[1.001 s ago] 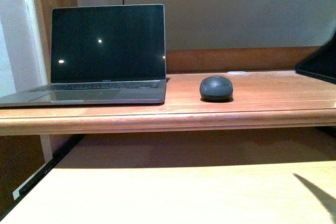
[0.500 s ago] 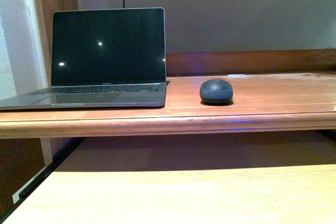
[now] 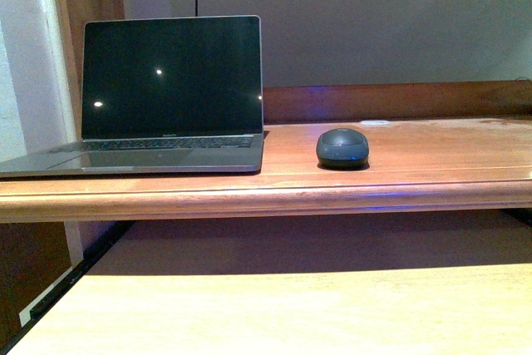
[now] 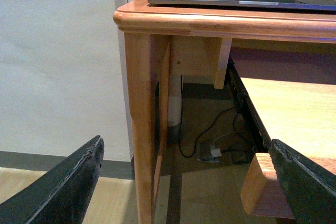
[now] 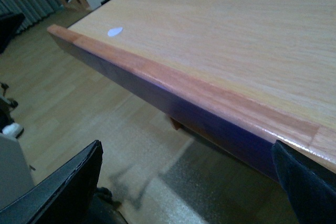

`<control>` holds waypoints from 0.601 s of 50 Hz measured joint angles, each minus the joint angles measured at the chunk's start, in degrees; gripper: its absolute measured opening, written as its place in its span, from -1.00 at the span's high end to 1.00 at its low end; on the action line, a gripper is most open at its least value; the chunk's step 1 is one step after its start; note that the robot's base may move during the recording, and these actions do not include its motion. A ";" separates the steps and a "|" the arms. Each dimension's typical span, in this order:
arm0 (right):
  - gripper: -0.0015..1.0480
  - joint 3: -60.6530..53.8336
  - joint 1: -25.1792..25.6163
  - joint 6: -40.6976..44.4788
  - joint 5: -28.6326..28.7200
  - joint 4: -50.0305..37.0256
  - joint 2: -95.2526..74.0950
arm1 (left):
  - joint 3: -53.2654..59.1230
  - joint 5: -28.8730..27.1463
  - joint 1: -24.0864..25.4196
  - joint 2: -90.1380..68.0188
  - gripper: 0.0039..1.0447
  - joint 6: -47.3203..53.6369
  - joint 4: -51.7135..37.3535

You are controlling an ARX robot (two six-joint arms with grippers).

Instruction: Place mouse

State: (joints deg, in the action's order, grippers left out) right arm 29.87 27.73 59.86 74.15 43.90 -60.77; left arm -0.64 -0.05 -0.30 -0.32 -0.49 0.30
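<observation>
Our left gripper (image 4: 185,148) has its jaws spread wide with nothing between them. It hangs low off the left end of the desk, facing the desk leg (image 4: 143,129) and the cables (image 4: 210,140) on the floor beyond it. Our right gripper (image 5: 186,150) is likewise wide apart and empty, tilted down over the near edge of the pale lower board (image 5: 220,40).

The mouse (image 3: 342,147) appears in neither wrist view, so it is well apart from both. In the front view it sits flat on the upper shelf (image 3: 416,184), near the right of the open laptop (image 3: 170,81), not touching it. Neither arm shows in the front view, so we cannot tell their poses.
</observation>
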 joint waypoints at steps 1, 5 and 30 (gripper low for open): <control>-0.86 -0.26 -0.04 0.63 -0.26 -0.59 -0.17 | 0.00 0.00 0.00 0.00 -0.86 0.00 0.00; -0.86 -1.14 -0.48 1.55 -0.55 -3.63 -0.13 | 0.00 0.00 0.00 0.00 -0.86 0.00 0.00; -0.86 -11.52 -11.96 -19.61 -8.13 -36.70 4.90 | 0.00 0.00 0.00 0.00 -0.86 0.00 0.00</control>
State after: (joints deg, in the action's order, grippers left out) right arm 18.35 15.77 40.25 66.02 7.20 -55.88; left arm -0.64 -0.05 -0.30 -0.32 -0.49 0.30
